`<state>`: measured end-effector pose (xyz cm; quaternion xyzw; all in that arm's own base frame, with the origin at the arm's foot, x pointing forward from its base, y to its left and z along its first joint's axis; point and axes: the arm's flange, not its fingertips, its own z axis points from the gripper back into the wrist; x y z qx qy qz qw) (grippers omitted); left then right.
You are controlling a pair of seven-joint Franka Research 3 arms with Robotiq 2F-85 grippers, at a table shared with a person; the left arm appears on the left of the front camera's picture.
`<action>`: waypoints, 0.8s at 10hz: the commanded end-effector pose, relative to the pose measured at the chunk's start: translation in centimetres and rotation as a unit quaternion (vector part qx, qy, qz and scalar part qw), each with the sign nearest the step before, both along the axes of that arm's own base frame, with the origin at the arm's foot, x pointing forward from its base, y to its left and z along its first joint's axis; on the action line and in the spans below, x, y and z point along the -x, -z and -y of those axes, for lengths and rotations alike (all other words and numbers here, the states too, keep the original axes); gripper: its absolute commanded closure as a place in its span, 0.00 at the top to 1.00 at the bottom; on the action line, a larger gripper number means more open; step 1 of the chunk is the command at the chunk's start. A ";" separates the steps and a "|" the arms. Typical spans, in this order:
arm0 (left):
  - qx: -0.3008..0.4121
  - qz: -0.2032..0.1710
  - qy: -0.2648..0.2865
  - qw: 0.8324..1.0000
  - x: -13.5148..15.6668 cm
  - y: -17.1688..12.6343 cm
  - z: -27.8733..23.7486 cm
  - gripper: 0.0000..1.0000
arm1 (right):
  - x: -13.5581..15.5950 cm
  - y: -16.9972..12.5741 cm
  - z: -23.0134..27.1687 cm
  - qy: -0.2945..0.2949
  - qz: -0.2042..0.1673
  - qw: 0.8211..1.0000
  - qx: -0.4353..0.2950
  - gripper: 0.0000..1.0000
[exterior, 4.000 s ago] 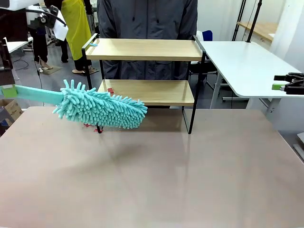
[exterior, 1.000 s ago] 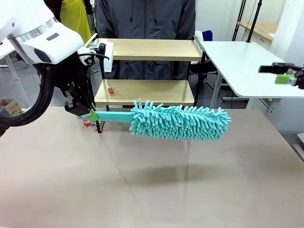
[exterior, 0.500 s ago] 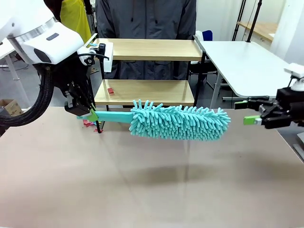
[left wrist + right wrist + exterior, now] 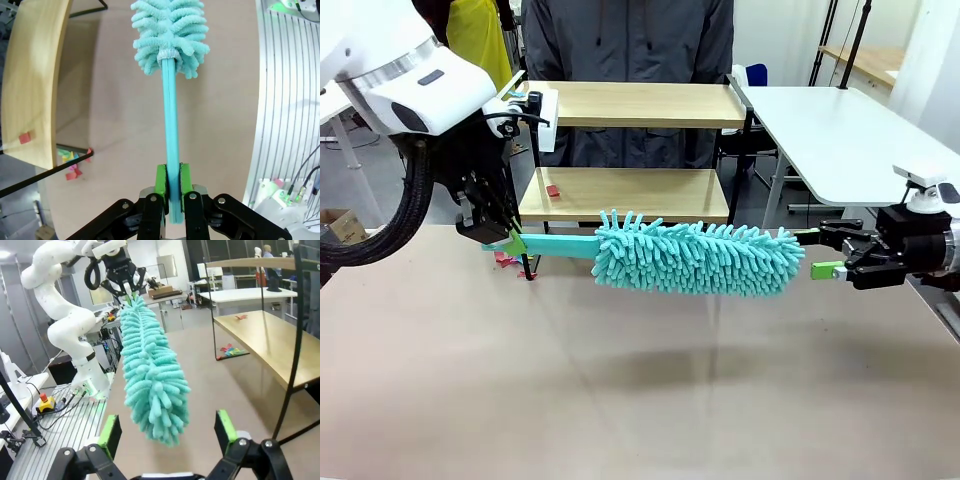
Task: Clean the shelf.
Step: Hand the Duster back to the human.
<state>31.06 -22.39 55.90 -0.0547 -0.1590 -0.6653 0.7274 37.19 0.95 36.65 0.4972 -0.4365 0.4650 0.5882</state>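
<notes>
duster (image 4: 698, 259) before shelf (image 4: 630, 105); person (image 4: 630, 40) behind shelf

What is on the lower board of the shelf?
A small red scrap lies near the left end of the shelf's lower board. The rest of the visible board is bare; the duster hides only bits of its front edge.

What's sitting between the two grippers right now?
The teal duster, seen in the front view: the left gripper clamps its handle, and its fluffy head stretches across toward the open right gripper, ending just short of it.

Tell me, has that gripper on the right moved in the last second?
Yes. The right gripper came from beside the white side table toward the duster tip.
</notes>
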 end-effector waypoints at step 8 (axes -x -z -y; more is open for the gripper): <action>0.009 -0.003 -0.004 1.000 0.3 -0.3 -0.1 0.13 | 0.6 2.4 -7.6 -0.016 0.011 0.999 -0.025 1.00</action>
